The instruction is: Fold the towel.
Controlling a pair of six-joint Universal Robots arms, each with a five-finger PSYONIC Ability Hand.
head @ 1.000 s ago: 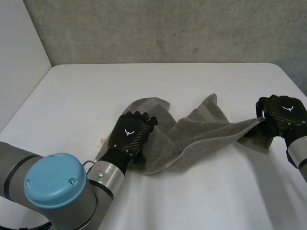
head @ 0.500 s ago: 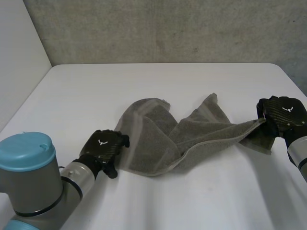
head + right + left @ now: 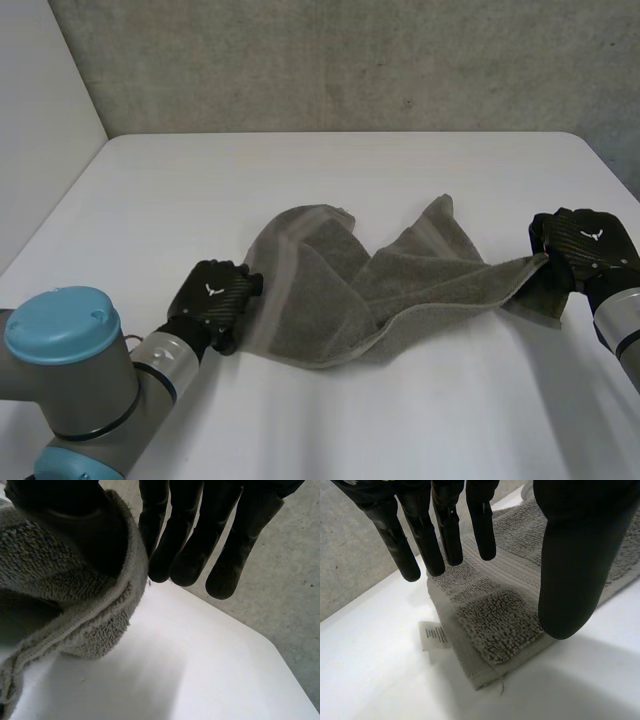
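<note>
A grey terry-cloth towel (image 3: 320, 290) is pictured rumpled across the middle of a white tabletop (image 3: 330, 170), which is backed by a rough grey concrete wall (image 3: 350, 60). The cloth is bunched into loose folds. A smooth woven band is exposed near its left end, and a pointed corner is turned toward the far side.

The robot's left hand (image 3: 212, 298) is placed at the towel's near-left corner, at the end of a grey arm topped by a light-blue cap (image 3: 65, 330). In the left wrist view this hand (image 3: 445, 525) is shown open. Its fingers are held straight and spread above the corner, the thumb (image 3: 575, 570) is kept apart over the looped pile (image 3: 500, 615), and nothing is gripped. Whether the fingertips touch the cloth cannot be told. A small white care label (image 3: 434, 636) is seen lying flat on the tabletop (image 3: 370, 680), just beside the corner's hem.

At the right, the towel's other end is drawn up off the tabletop to the right hand (image 3: 588, 243), and a flap is left hanging beneath it. In the right wrist view the hemmed edge (image 3: 55, 575) is wrapped over the thumb (image 3: 75, 525) and pressed against the nearest finger, so the cloth is pinched there. The other fingers (image 3: 225, 540) are extended just past it, above the bare tabletop (image 3: 200, 670).
</note>
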